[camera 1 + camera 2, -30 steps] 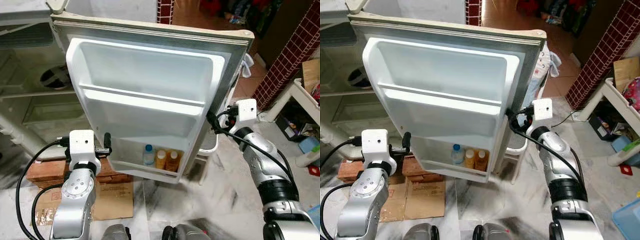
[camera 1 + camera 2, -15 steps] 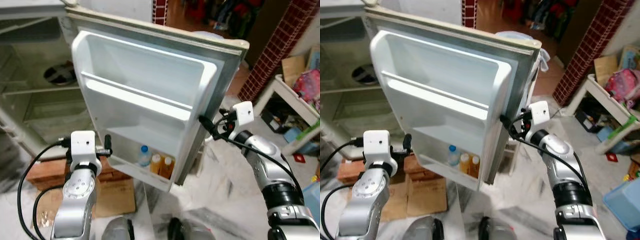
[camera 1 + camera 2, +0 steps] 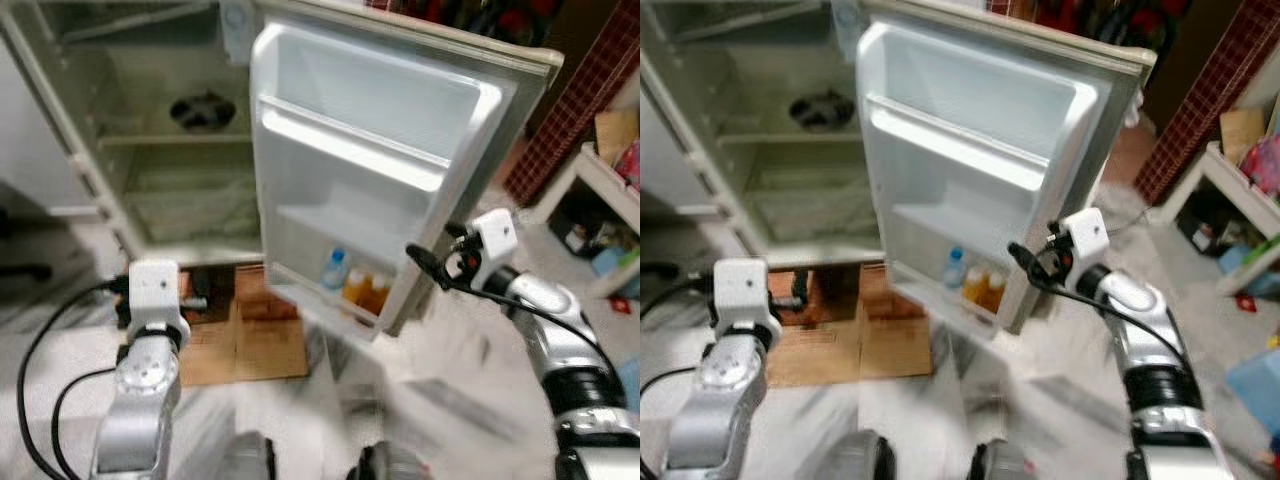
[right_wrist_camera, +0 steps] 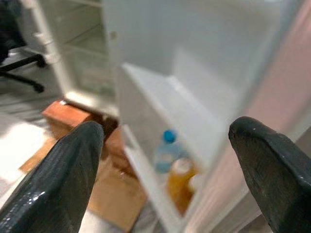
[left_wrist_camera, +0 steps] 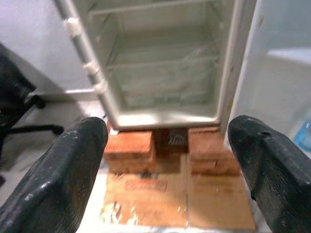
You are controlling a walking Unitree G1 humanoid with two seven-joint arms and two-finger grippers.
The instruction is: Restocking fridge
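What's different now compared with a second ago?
The right gripper is still at the fridge door's edge, its open fingers either side of it. The camera has turned, so more of the fridge interior shows. The bottles stay in the door's bottom shelf; the left gripper stays open and empty.

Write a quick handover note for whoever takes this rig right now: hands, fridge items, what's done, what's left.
Left hand: open, empty, low before the fridge's open white cabinet.
Right hand: open, empty, at the free edge of the open white fridge door.
Stock: a clear blue-capped bottle and two orange drink bottles stand in the door's bottom shelf.
Done: door open, three bottles in.
Left: upper door shelves look bare, a round dark item lies on a cabinet shelf; nothing in either hand to load.
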